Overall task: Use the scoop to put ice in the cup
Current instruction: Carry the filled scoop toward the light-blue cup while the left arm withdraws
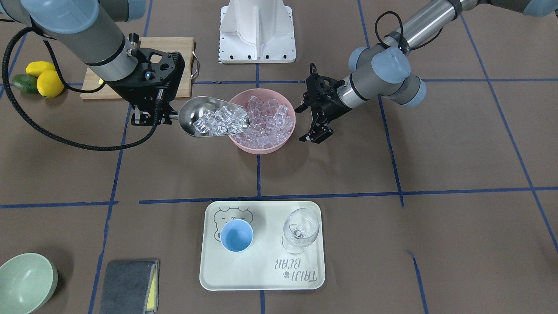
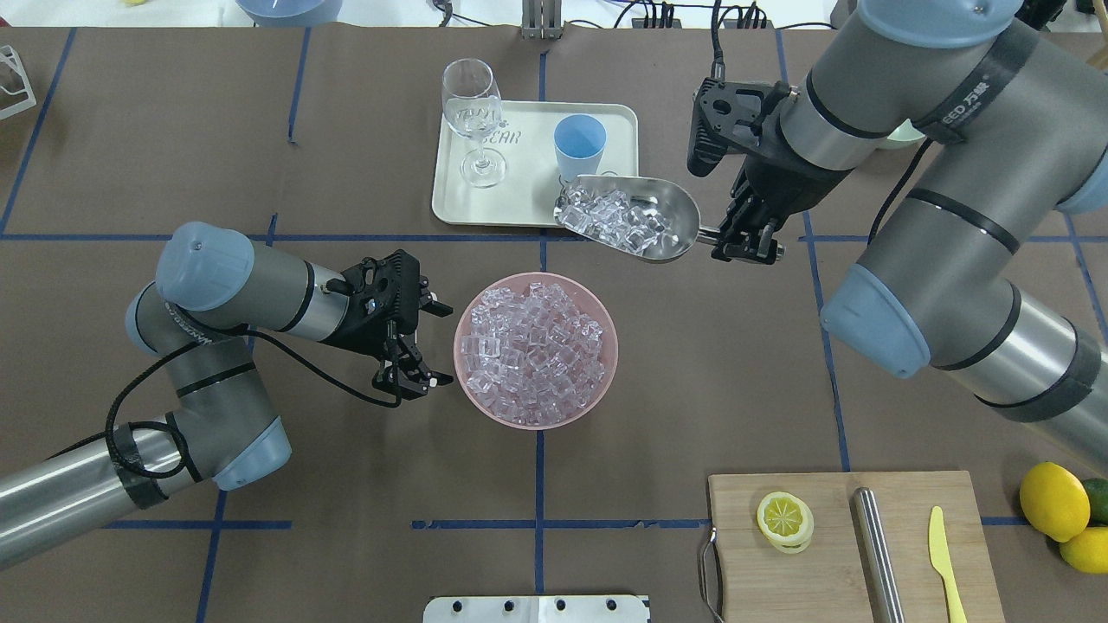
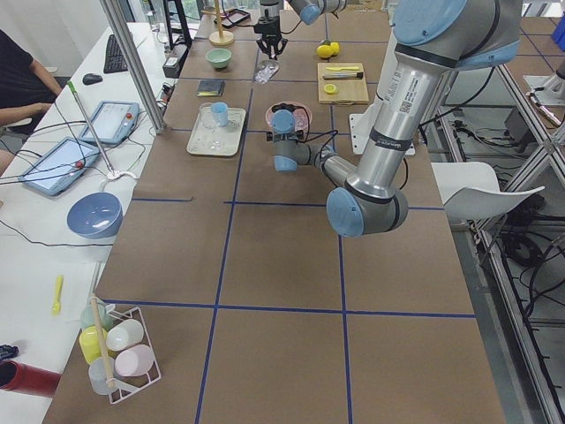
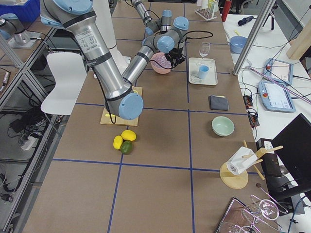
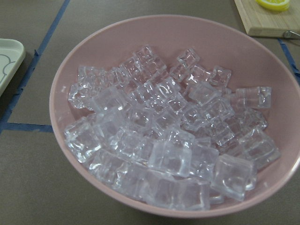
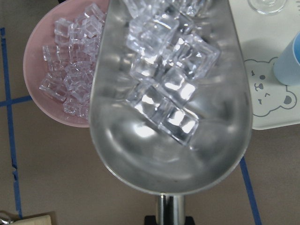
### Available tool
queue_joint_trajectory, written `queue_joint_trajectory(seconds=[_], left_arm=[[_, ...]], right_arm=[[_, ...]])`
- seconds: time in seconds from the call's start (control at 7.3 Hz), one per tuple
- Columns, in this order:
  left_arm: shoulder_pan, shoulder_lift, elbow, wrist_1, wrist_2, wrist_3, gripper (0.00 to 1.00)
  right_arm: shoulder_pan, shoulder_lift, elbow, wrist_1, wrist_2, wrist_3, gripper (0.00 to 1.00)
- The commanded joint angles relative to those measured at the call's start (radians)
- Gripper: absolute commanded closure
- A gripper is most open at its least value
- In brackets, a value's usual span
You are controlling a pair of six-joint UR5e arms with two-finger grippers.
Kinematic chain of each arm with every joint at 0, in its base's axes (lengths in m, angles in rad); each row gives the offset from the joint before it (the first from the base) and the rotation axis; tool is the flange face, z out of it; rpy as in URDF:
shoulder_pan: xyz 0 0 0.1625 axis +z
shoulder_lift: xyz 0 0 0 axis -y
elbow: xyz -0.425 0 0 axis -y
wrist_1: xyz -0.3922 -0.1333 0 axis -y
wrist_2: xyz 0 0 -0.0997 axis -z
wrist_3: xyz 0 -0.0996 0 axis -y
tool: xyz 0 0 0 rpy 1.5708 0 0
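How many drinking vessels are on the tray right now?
2: the cup at the bear-print end of the tray, and the wine glass at the other end. The front view shows the whole tray, so nothing is hidden.

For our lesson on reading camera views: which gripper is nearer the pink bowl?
Left. The left gripper hangs just beside the pink bowl; the right gripper, holding the scoop, is farther off, toward the tray.
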State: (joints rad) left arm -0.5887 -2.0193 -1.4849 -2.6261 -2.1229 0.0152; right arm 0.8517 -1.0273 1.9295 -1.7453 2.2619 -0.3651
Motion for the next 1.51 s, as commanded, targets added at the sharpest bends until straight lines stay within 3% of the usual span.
queue_joint_trajectory(seconds=[0.0, 0.27, 0.55, 0.69, 1.1, 1.37], left_arm=[[-0.045, 0.002, -0.003, 0.008, 0.0, -0.009, 0.0], [-0.115, 0.053, -0.032, 0.005, -0.002, -0.026, 0.0], [-0.242, 0.07, -0.032, 0.014, -0.002, -0.188, 0.0], [-0.3, 0.071, -0.037, 0.021, -0.002, -0.208, 0.0], [-0.347, 0.071, -0.063, 0.023, 0.009, -0.411, 0.0], [-0.404, 0.096, -0.126, 0.189, 0.003, -0.413, 0.0]], right_arm=[[0.013, 0.001, 0.017, 0.001, 0.007, 0.049, 1.0], [0.036, 0.003, 0.023, -0.002, 0.001, 0.06, 1.0], [0.056, 0.0, 0.019, -0.028, -0.001, 0.124, 1.0], [0.067, 0.01, 0.017, -0.119, -0.005, 0.167, 1.0], [0.081, 0.021, -0.004, -0.135, -0.059, 0.355, 1.0], [0.072, 0.093, -0.097, -0.132, -0.059, 0.443, 1.0]])
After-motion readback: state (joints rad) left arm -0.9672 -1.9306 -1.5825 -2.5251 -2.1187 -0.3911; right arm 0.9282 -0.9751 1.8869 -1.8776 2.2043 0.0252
